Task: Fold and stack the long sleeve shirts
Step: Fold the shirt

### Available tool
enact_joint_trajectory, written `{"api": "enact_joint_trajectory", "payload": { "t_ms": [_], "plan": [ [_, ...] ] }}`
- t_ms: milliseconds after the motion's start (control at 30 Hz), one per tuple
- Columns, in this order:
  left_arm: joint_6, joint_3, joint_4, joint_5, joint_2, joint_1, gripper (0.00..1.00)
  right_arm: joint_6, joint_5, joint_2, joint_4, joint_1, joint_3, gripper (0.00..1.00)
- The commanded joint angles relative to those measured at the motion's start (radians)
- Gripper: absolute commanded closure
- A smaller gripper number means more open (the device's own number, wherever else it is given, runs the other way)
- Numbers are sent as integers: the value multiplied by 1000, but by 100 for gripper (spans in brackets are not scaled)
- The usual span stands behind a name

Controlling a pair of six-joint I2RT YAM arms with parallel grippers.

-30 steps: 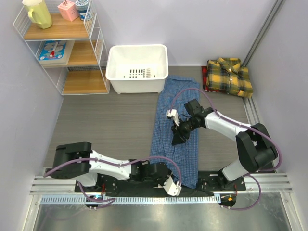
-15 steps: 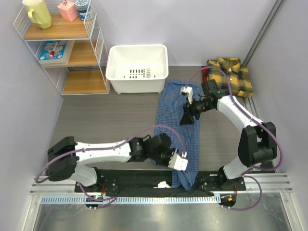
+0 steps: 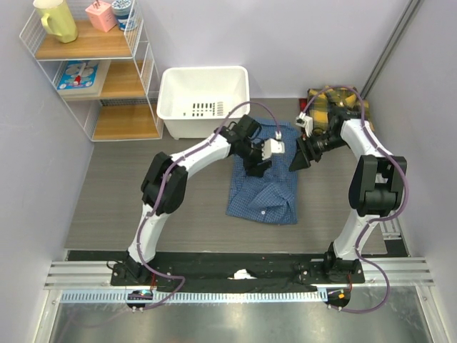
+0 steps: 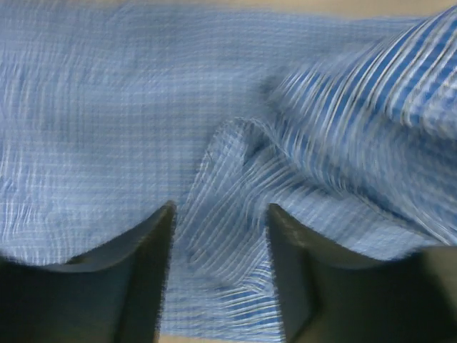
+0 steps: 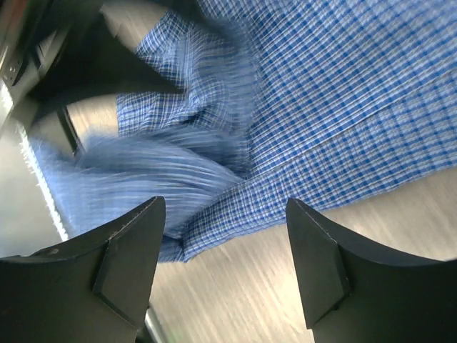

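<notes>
Looking down from the top camera, we find the blue checked shirt (image 3: 263, 193) doubled over on the table (image 3: 143, 186), a little right of centre in the frame and just below the white tub (image 3: 203, 100). Its long axis runs from the upper edge of the frame toward the lower, leaning slightly left at the bottom; we cannot tell which end holds the collar. The upper layer is rumpled, so we judge this fold only roughly made, with more folding and smoothing left to do. The yellow plaid shirt (image 3: 321, 100) sits folded in the upper right corner, partly behind the right arm, and the blue one is not yet stacked with it. The left gripper (image 3: 257, 168) hangs over the shirt's middle; the right gripper (image 3: 298, 161) is just off its upper right edge

From the left wrist, the left gripper (image 4: 221, 207) shows its jaws parted, with blurred, wrinkled blue cloth beneath and between them, pinched by neither as far as we can see

From the right wrist, the right gripper (image 5: 225, 204) stands wide and empty above the shirt's edge and bare table
</notes>
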Motion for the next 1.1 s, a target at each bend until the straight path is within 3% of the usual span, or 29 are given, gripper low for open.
{"api": "enact_joint_trajectory", "payload": {
  "t_ms": [0, 67, 333, 433, 567, 800, 1067],
  "plan": [
    [-127, 170, -72, 41, 28, 101, 34, 9, -8, 22, -35, 6, 30, 28],
    [-155, 163, -90, 44, 10, 134, 32, 26, 4, 34, -20, 6, 30, 31],
    [-332, -260, 78, 52, -213, 135, 28, 182, -8, 85, 138, 32, -34, 38],
    [-394, -270, 107, 35, -196, 132, 29, 226, 15, 87, 220, 81, -76, 42],
    [-457, -297, 106, 32, -162, 125, 38, 283, 70, 103, 318, 146, -136, 50],
    [-592, -486, 86, 79, -210, 105, 64, 342, 111, 174, 392, 233, -159, 55],
    [-743, -730, 152, 116, -368, 59, 68, 360, 72, 159, 433, 321, -205, 56]
  ]
}}
